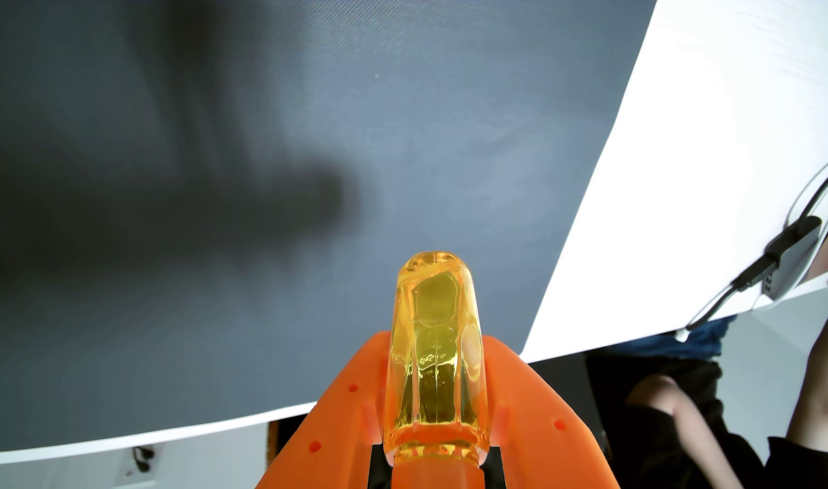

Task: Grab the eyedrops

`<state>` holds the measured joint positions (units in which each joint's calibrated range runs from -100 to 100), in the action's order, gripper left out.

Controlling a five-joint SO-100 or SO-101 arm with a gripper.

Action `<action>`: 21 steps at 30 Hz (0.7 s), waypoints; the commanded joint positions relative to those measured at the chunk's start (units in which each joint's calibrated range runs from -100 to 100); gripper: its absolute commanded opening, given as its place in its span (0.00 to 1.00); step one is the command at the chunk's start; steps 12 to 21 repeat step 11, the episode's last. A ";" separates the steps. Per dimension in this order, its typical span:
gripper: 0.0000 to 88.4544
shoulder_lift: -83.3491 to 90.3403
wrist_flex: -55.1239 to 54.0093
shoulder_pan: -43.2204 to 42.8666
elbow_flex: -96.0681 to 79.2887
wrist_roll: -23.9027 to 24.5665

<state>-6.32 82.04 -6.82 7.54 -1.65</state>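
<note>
In the wrist view the orange pincer (pixel 434 357) is clamped on the eyedrops (pixel 434 357), a translucent amber bottle that stands between its two orange fingers (pixel 351 399) and juts forward past their tips. Beyond the pincer lies a dark grey mat (pixel 308 117) carrying a blurred shadow, and to the right of it the white surface (pixel 685 141) with a small grey adapter (pixel 791 256) and its cables. Lower right of the pincer, off the surface's edge, a person's arm (pixel 821 385) is seen.
</note>
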 commanded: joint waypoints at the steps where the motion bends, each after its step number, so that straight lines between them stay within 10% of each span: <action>1: 0.01 2.45 -0.47 0.25 1.24 0.16; 21: 0.01 2.37 -0.56 0.33 1.15 0.63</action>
